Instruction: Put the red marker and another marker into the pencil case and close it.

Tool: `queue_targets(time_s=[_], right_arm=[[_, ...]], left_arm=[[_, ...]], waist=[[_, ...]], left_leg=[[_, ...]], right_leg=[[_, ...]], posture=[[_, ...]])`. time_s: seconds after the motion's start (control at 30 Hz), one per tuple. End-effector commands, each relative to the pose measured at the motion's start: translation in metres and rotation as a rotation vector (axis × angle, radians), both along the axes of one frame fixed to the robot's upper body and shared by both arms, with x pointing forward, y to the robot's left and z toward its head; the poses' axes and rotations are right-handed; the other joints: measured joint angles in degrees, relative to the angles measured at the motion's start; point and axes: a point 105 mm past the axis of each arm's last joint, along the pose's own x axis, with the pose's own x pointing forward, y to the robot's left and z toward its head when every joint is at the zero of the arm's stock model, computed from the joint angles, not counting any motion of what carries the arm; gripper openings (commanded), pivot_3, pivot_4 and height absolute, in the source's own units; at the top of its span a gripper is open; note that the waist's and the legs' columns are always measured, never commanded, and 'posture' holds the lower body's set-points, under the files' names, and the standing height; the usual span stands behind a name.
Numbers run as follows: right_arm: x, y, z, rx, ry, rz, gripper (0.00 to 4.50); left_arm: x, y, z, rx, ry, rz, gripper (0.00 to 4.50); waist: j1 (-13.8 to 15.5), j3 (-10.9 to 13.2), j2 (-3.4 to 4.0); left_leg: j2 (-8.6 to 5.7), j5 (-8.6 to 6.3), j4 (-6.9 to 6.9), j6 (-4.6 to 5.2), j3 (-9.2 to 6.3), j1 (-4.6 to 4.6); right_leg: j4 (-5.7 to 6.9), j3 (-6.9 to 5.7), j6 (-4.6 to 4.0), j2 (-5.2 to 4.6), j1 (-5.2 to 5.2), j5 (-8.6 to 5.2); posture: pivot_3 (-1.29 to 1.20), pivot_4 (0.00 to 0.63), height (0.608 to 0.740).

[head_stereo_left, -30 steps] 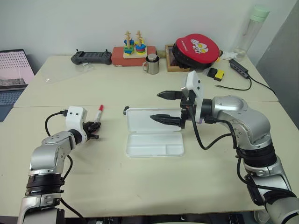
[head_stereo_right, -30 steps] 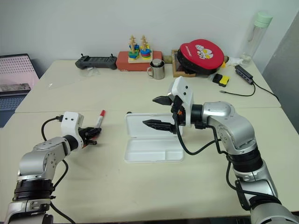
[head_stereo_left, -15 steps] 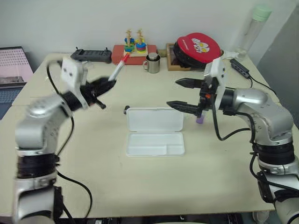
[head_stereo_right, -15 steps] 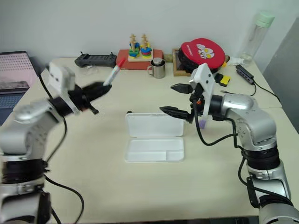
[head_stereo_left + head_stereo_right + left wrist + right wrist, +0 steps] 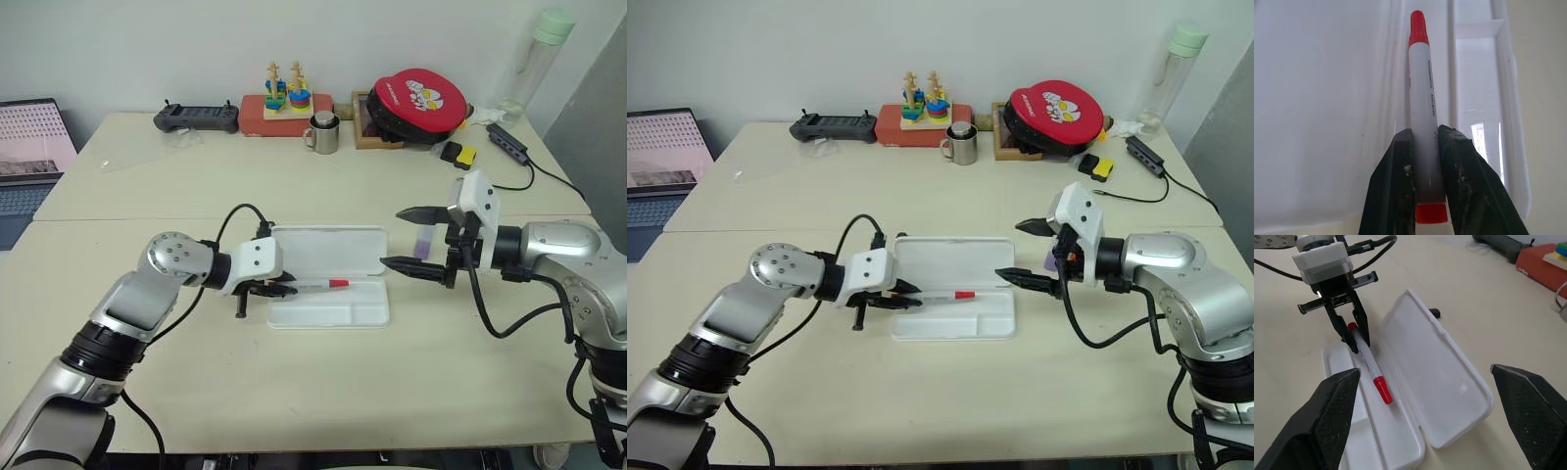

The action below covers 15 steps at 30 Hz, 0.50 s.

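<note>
right now the left gripper (image 5: 284, 289) has its two black fingers (image 5: 1396, 181) pinched tight on the red marker (image 5: 315, 284), gripping the white barrel near its tail end, so the red cap sticks out ahead of the fingertips. the marker lies nearly level and points across the open pencil case (image 5: 328, 276), its capped end over the seam where the lid meets the tray; from the left wrist view it sits above the long channel of the tray, though whether it touches the plastic i cannot tell

the pencil case lies flat on the beige table (image 5: 294, 382) with the lid folded back away from the robot and the divided tray nearer to it

the right gripper (image 5: 411, 238) hangs just off the case's right end with its jaws spread wide, one finger high, one low, and nothing between them. the lilac marker (image 5: 422, 243) stands upright on the table just beyond those fingers, partly hidden by them, apart from the case

a small black object (image 5: 264, 229) sits at the lid's far left corner

at the back of the table are a metal mug (image 5: 320, 133), a black controller (image 5: 196, 118) and a red round pouch (image 5: 419, 96)
</note>
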Motion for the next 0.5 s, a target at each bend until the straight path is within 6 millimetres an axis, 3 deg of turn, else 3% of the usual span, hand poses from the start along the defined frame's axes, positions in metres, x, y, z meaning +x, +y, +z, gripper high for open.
queue_targets(time_s=[0.03,0.3,0.37,0.5], right_arm=[[-0.007,0.001,0.006,-0.005,-0.027,-0.002,4.50],[-0.012,0.003,0.004,-0.007,-0.007,0.010,4.50],[-0.012,0.003,0.003,-0.010,-0.003,0.005,4.50],[-0.011,0.003,0.002,-0.003,-0.004,-0.004,4.50]], left_arm=[[0.003,-0.006,0.005,0.003,-0.044,-0.034,0.45],[0.004,-0.015,0.004,-0.025,-0.032,-0.051,0.45],[0.004,-0.018,0.005,-0.031,-0.031,-0.054,1.16],[0.007,-0.025,0.008,-0.057,-0.040,-0.053,1.97]], waist=[[0.1,0.0,-0.01],[0.3,0.0,-0.01],[0.3,0.0,-0.01],[0.4,0.0,-0.02]], left_leg=[[0.01,0.00,0.00,0.00,0.01,0.00],[0.02,0.00,0.02,0.00,0.06,0.03],[0.02,0.00,0.02,0.00,0.06,0.03],[0.01,0.00,0.04,0.00,0.07,0.03]], right_leg=[[-0.01,-0.01,0.00,0.00,0.00,0.00],[0.01,0.02,0.00,0.01,0.01,0.00],[0.01,0.01,0.00,0.01,0.01,0.00],[0.01,0.01,0.00,0.01,0.02,0.00]], posture=[[0.00,0.150,0.740],[0.00,0.150,0.740],[0.00,0.150,0.740],[0.00,0.150,0.740]])
